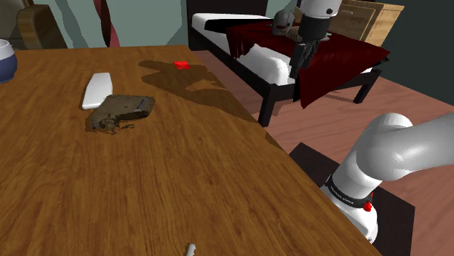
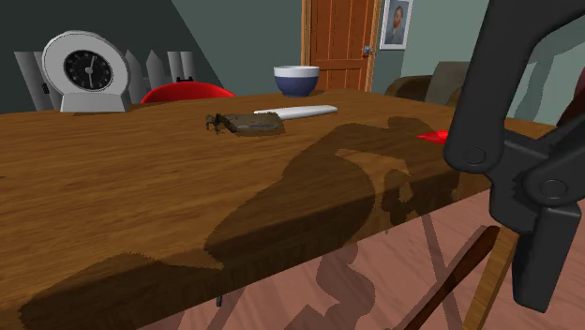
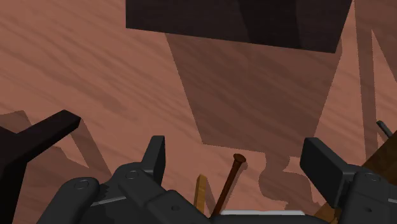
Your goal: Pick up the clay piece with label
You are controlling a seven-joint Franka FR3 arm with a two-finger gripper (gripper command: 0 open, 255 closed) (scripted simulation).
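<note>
Your end effector point(image 3: 235, 151): fingers apart, empty, over the wooden floor point(image 3: 95, 63) beside the table point(image 1: 182, 189). Brown clay piece point(image 1: 120, 110) lies on the table, just beside white slab point(image 1: 97, 89), well apart from end effector.

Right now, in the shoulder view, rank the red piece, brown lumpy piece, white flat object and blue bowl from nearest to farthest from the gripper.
1. Red piece, near the table corner toward the gripper.
2. Brown lumpy piece, mid-table.
3. White flat object, just beyond it.
4. Blue bowl, at the view's far left.
</note>
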